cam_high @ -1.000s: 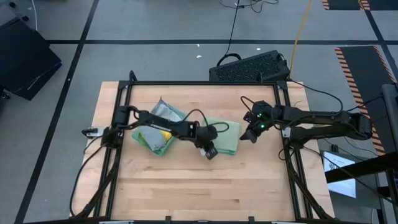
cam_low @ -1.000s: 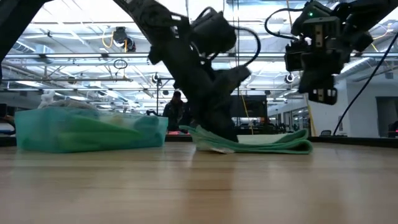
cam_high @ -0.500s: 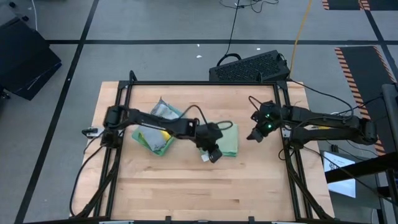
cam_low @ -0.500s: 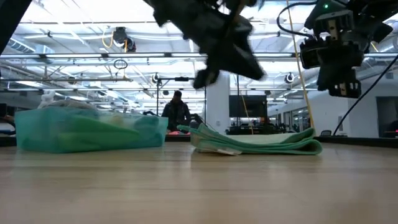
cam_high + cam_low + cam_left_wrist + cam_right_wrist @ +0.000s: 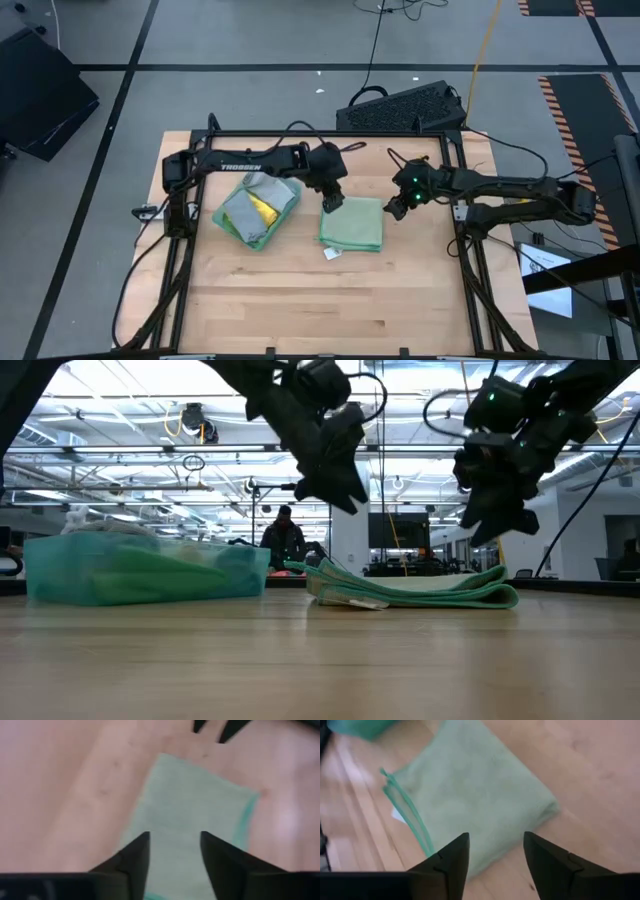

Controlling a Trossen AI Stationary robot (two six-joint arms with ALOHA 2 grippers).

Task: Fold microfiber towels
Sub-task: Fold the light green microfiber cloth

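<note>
A folded pale green microfiber towel (image 5: 351, 224) lies flat on the wooden table (image 5: 300, 300), right of the middle; it also shows in the low view (image 5: 420, 592). My left gripper (image 5: 333, 202) hovers open over the towel's far left corner, with the towel (image 5: 195, 815) below its fingers. My right gripper (image 5: 394, 209) hangs open just off the towel's far right corner, above the towel (image 5: 470, 795). In the low view both grippers (image 5: 338, 485) (image 5: 488, 528) are clear of the cloth.
A translucent green bin of other towels (image 5: 256, 210), grey and yellow, sits on the table's left half and shows in the low view (image 5: 140, 570). A black case with a handle sits beyond the far edge. Bare wood stretches along the near side.
My left gripper has risen off the folded towel's near left corner and gone toward the table's far edge, letting go of the cloth. My right gripper has drifted toward the towel's far right corner and dipped lower. The towel stays folded on the table.
</note>
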